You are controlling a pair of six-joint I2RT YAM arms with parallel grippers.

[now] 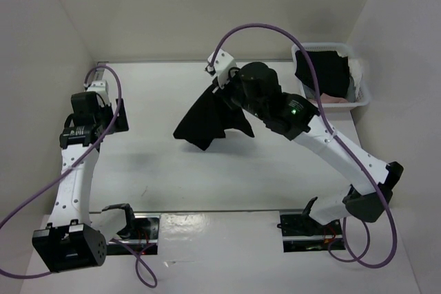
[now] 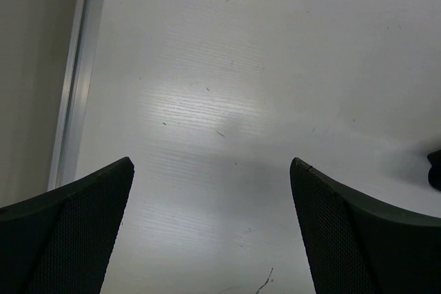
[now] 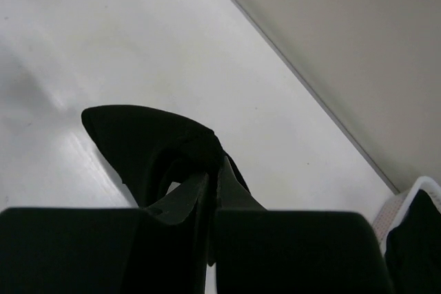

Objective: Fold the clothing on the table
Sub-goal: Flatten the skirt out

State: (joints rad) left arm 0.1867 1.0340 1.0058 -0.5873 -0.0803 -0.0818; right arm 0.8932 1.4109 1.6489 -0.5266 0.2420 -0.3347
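Clamped on the clothing (image 1: 207,118) with right end effector (image 3: 213,170), long axis trailing toward 7 o'clock; gaping wide, empty at left end effector (image 2: 210,170), well apart at 9 o'clock.

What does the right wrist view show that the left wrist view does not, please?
Only the right wrist view shows the right gripper shut on the plain black soft fabric garment, and a corner of the small white plastic basket. Only the left wrist view shows the left gripper, open with nothing between its jaws; a dark scrap at that view's right edge is too small to identify. Both show the large flat white table.
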